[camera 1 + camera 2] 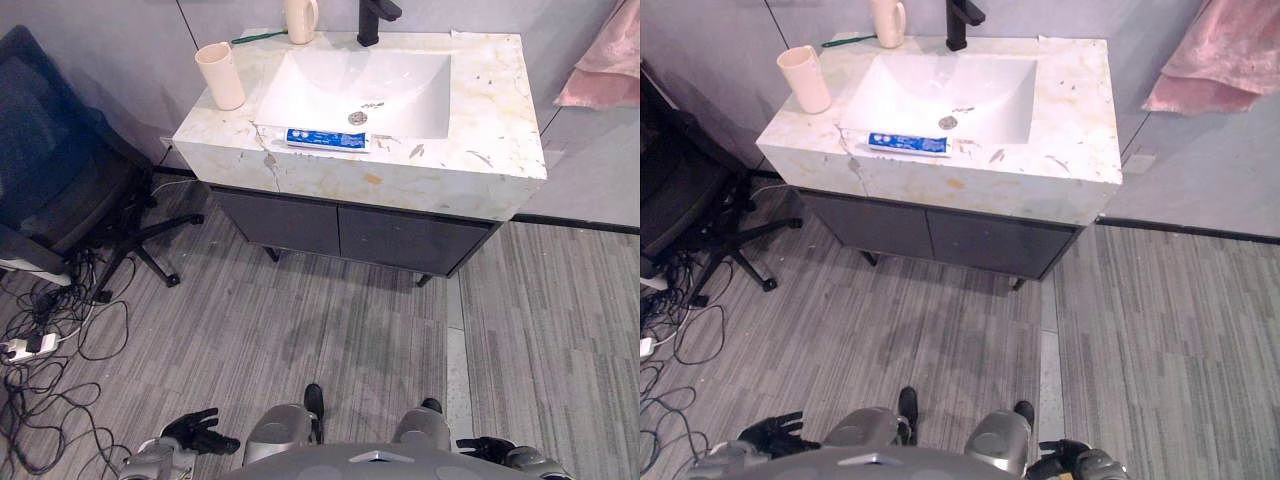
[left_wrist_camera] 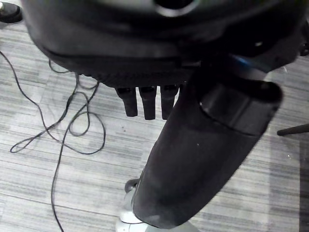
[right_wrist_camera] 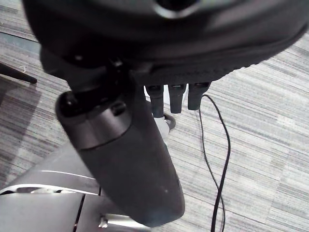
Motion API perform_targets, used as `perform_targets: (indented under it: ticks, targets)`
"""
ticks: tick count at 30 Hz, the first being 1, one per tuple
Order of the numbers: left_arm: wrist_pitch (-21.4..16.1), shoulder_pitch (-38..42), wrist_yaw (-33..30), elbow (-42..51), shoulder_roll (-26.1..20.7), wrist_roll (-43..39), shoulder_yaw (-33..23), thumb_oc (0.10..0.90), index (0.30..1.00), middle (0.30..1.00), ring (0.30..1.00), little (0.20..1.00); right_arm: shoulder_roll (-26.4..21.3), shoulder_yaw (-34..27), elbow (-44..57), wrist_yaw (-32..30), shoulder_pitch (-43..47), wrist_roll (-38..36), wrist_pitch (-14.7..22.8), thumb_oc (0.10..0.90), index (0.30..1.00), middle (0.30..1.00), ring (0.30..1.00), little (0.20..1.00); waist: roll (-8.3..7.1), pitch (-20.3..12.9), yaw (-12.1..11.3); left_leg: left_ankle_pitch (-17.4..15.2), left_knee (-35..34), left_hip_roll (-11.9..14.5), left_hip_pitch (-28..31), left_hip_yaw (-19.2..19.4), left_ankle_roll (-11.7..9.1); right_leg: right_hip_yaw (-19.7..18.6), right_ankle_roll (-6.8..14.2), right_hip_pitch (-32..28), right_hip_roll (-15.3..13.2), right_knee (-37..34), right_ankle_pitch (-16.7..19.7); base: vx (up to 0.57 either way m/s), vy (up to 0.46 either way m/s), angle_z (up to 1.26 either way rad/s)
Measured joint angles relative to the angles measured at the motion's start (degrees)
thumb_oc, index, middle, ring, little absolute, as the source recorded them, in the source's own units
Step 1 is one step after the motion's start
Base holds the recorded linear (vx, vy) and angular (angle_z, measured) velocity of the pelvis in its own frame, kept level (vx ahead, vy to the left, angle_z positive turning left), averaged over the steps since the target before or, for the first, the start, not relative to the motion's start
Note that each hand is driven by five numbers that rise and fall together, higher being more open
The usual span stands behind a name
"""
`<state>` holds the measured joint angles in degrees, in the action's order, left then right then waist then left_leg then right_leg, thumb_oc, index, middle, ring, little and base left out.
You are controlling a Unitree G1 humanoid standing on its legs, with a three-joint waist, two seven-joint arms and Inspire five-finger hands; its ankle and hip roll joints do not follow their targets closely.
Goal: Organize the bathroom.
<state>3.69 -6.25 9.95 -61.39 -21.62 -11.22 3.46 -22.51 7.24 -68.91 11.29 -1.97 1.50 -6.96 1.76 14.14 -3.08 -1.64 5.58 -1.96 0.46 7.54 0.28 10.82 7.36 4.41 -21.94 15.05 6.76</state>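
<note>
A grey plank floor [image 1: 300, 330] runs up to a marble-topped desk [image 1: 480, 120] with dark cabinet doors below and a white sink [image 1: 360, 85] sunk into its middle. A blue and white toothpaste tube [image 1: 328, 139] lies flat on the narrow strip of marble between the sink's front rim and the desk's front edge, close to that edge. A cream cup [image 1: 221, 76] stands upright at the desk's left rim, just beside the sink. A second cup [image 1: 300, 19] stands at the back left, with a green toothbrush [image 1: 260, 37] lying beside it near the back edge, and a black tap [image 1: 373, 20] rises behind the sink. The right part of the marble is bare. A pink towel [image 1: 605, 60] hangs by the wall to the right of the desk; a dark office chair [image 1: 70, 190] and loose cords sit to the left. Between desk and robot the floor lies open. The left robot hand [image 1: 200, 432] and right robot hand [image 1: 1065, 457] hang low, well apart from the desk, fingers loosely straight and holding nothing.
</note>
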Motion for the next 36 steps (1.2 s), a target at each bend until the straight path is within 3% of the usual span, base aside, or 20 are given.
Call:
perform_targets:
  ticks: [1, 3, 4, 5, 6, 7, 9, 12, 14, 15, 17, 20, 24, 28, 29, 31, 32, 33, 34, 36]
  targets:
    - [0.0, 0.0, 0.0, 0.0, 0.0, 0.0, 0.0, 0.8, 0.9, 0.9, 0.9, 0.9, 0.0, 0.0, 0.0, 0.0, 0.0, 0.0, 0.0, 0.8, 0.9, 0.9, 0.9, 0.9, 0.0, 0.0, 0.0, 0.0, 0.0, 0.0, 0.0, 0.0, 0.0, 0.0, 0.0, 0.0, 0.0, 0.0, 0.0, 0.12, 0.021, -0.33]
    - [0.1, -0.8, 0.3, 0.1, 0.1, 0.4, -0.1, 0.8, 0.9, 0.9, 0.9, 0.9, 0.1, 0.0, 0.0, -0.1, 0.7, 0.0, 0.2, 0.8, 0.9, 0.9, 0.9, 0.9, -1.21, 0.6, -0.1, -1.2, -1.0, -0.3, 1.6, 0.8, 1.4, 0.0, 1.3, 4.0, -0.6, 6.1, 4.2, 0.23, -0.278, -0.34]
    - [0.2, -0.9, -0.1, 0.4, 0.1, 0.4, -1.2, 0.8, 0.9, 0.9, 0.9, 0.9, 0.3, 0.0, 0.5, 0.6, 0.7, 0.1, 0.1, 0.8, 0.9, 0.9, 0.9, 0.9, -2.72, 1.3, -0.6, -1.2, -1.3, -0.4, 2.7, 2.0, 1.3, 0.0, 3.2, 7.2, -0.7, 10.3, 1.9, 0.2, -0.378, -0.61]
    - [0.3, -1.9, -0.7, 0.9, 0.1, 0.2, -3.5, 0.8, 0.9, 0.9, 0.9, 0.9, 0.5, 0.1, 2.2, 1.4, 0.7, 0.0, 0.2, 0.8, 0.9, 0.9, 0.9, 0.9, -3.04, 1.4, -0.8, -1.4, -1.1, -0.2, 2.8, 2.9, 0.7, 0.4, 4.9, 9.6, 0.5, 8.9, -2.4, 0.11, -0.267, -0.66]
    - [0.3, -2.8, -1.3, 0.6, -0.2, 0.1, -4.7, 0.8, 0.9, 0.9, 0.9, 0.9, 1.0, 0.1, 3.6, 1.9, 0.6, 0.0, 0.7, 0.8, 0.9, 0.9, 0.9, 0.9, -3.78, 1.7, -0.4, -1.8, -0.9, -0.1, 2.5, 3.6, 1.0, 1.1, 5.4, 10.3, 2.0, 3.3, -3.7, 0.13, -0.285, 0.07]
    - [0.7, -0.6, -2.4, -0.1, -2.8, 0.0, -3.5, 0.8, 0.9, 0.9, 0.9, 0.9, 3.1, 1.3, 4.1, 2.0, 0.3, 0.1, 0.8, 0.8, 0.9, 0.9, 0.9, 0.9, -7.31, 1.5, 2.3, -2.6, 1.9, -0.6, -0.6, 0.8, 0.9, -6.6, 5.8, 12.9, 6.3, 0.9, -4.2, 0.14, -0.239, 0.79]
    - [-0.1, 1.0, -2.4, 1.8, -3.3, -0.8, -3.7, 0.8, 0.9, 0.9, 0.9, 0.9, 4.2, 3.1, 2.1, 3.1, -0.8, 0.2, -1.2, 0.8, 0.9, 0.9, 0.9, 0.9, -8.14, 1.5, 1.8, -1.7, 2.1, -0.2, -1.1, 0.1, 1.9, -5.6, 3.6, 13.4, 8.0, 2.8, -5.2, 0.12, -0.145, 0.9]
    - [0.1, 0.8, -1.9, 3.5, -2.1, -2.5, -1.2, 0.8, 0.9, 0.9, 0.9, 0.9, 3.6, 2.9, 0.7, 3.3, -1.6, 0.1, -1.2, 0.8, 0.9, 0.9, 0.9, 0.9, -5.49, 0.4, 1.1, -1.6, 0.8, 1.2, -1.1, -0.9, 1.5, -3.5, -0.1, 12.3, 10.4, 5.9, -7.5, 0.02, -0.037, 0.21]
    - [0.3, -0.4, -1.5, 2.7, -1.9, -2.7, 0.1, 0.8, 0.9, 0.9, 0.9, 0.9, 2.7, 2.3, 1.0, 3.0, -0.8, -0.1, -0.3, 0.8, 0.9, 0.9, 0.9, 0.9, -4.73, 0.0, 1.4, -0.6, -0.5, 0.5, -1.1, -1.0, -0.2, -1.6, -0.1, 6.0, 9.3, -3.5, -5.0, 0.0, 0.0, 0.0]
    - [0.4, -0.1, -1.6, 1.7, -0.6, -2.7, 0.5, 0.8, 0.9, 0.9, 0.9, 0.9, 1.7, 2.2, 1.0, 2.7, 0.9, -0.2, 0.0, 0.8, 0.9, 0.9, 0.9, 0.9, -2.71, 0.3, 1.9, -0.2, -0.9, 1.7, -1.2, -1.4, -0.7, 0.1, -0.8, 4.7, 10.6, -6.6, -2.6, 0.04, -0.006, 0.05]
    - [0.2, -0.1, -0.7, 1.7, 1.5, -2.7, 1.0, 0.8, 0.9, 0.9, 0.9, 0.9, -0.4, 1.3, 1.1, 1.8, 1.8, -0.2, 0.9, 0.8, 0.9, 0.9, 0.9, 0.9, 0.93, 0.6, 1.8, 0.6, -2.8, 2.8, -0.8, -2.0, -1.8, 1.5, -2.3, 3.3, 11.9, -9.7, -1.7, 0.09, 0.003, 0.15]
    - [0.0, -1.2, 0.2, 1.3, 3.4, -2.5, 0.7, 0.8, 0.9, 0.9, 0.9, 0.9, -2.0, 0.1, 1.2, 1.1, 1.8, -0.2, 1.3, 0.8, 0.9, 0.9, 0.9, 0.9, 3.6, 0.0, 2.0, 0.9, -3.9, 3.5, 1.7, -2.5, -2.3, 3.0, -3.0, 0.1, 12.5, -10.9, -2.4, 0.11, 0.009, 0.17]
    - [-0.6, -1.3, -0.1, 1.2, 2.7, -2.1, -0.1, 0.8, 0.9, 0.9, 0.9, 0.9, -1.5, -0.2, 1.6, 0.7, 1.2, -0.7, 2.3, 0.8, 0.9, 0.9, 0.9, 0.9, 2.99, -1.1, 2.1, -0.8, -5.0, 4.0, 3.3, -2.3, -2.5, 3.2, -2.5, -0.6, 12.5, -8.0, -5.5, 0.12, -0.05, 0.11]
    - [-1.0, -2.3, -0.2, 1.2, 1.5, -1.5, -2.1, 0.8, 0.9, 0.9, 0.9, 0.9, -1.0, -0.1, 1.1, 1.1, -1.1, -0.7, 2.0, 0.8, 0.9, 0.9, 0.9, 0.9, 1.15, -2.2, 2.2, -0.7, -5.7, 4.0, 4.1, -2.4, -2.3, 3.4, -2.6, -0.1, 12.1, -5.5, -7.1, 0.07, -0.081, 0.08]
    - [-1.1, -2.7, 0.0, 1.2, 1.1, -1.4, -2.5, 0.8, 0.9, 0.9, 0.9, 0.9, -1.0, -0.1, 1.2, 1.1, -1.5, -0.8, 1.7, 0.8, 0.9, 0.9, 0.9, 0.9, 1.19, -2.7, 2.3, -0.1, -5.2, 4.2, 4.2, -2.5, -3.4, 3.6, -3.1, 0.2, 12.3, -4.6, -7.9, 0.05, -0.093, 0.14]
    - [-1.6, -2.8, 0.3, 1.2, -0.5, 0.3, -3.9, 0.8, 0.9, 0.9, 0.9, 0.9, 0.1, -0.3, 0.7, 1.9, -1.6, -1.9, 0.7, 0.8, 0.9, 0.9, 0.9, 0.9, -0.22, -2.8, 2.8, -1.0, 2.4, 4.1, 0.7, -3.3, -5.7, 3.7, -4.0, 0.5, 12.7, -4.0, -9.9, 0.09, -0.082, 0.22]
    - [-2.4, -2.2, 0.1, 1.7, -2.1, 0.6, -4.4, 0.8, 0.9, 0.9, 0.9, 0.9, 0.8, -0.1, 0.0, 2.7, -1.4, -2.1, -0.1, 0.8, 0.9, 0.9, 0.9, 0.9, -1.31, -2.4, 2.1, -2.2, 18.9, 3.7, -7.2, -5.7, -7.6, 1.9, -6.9, 1.4, 12.6, -1.6, -11.9, 0.16, 0.027, 0.11]
    - [-2.2, -0.4, 0.1, 1.3, -2.3, 0.6, -4.4, 0.8, 0.9, 0.9, 0.9, 0.9, 0.8, 0.3, -0.1, 3.0, -1.1, -2.4, -0.2, 0.8, 0.9, 0.9, 0.9, 0.9, -1.57, -1.7, 1.3, 1.3, 30.3, 3.4, -12.8, -8.5, -8.2, 0.5, -6.5, 0.7, 12.6, -1.4, -12.0, 0.19, 0.158, -0.23]
    - [-2.1, -0.2, -0.1, 1.3, -2.3, 0.6, -4.1, 0.8, 0.9, 0.9, 0.9, 0.9, 0.8, 0.8, -0.5, 3.1, -0.6, -2.5, -1.0, 0.8, 0.9, 0.9, 0.9, 0.9, -2.04, -1.5, 0.0, 0.4, 30.9, 4.0, -14.7, -9.3, -7.2, -0.3, -6.8, 0.0, 12.6, -2.5, -11.6, 0.13, 0.148, -0.56]
    - [-1.7, -1.3, 0.4, 1.0, -2.5, 0.6, -2.8, 0.8, 0.9, 0.9, 0.9, 0.9, 0.1, 1.5, 0.0, 3.2, -0.3, -2.5, -0.9, 0.8, 0.9, 0.9, 0.9, 0.9, -0.77, -2.5, -0.1, 0.3, 17.2, 7.5, -13.2, -8.5, -6.6, 0.7, -6.5, -0.9, 13.6, -4.1, -11.1, 0.12, 0.16, -0.64]
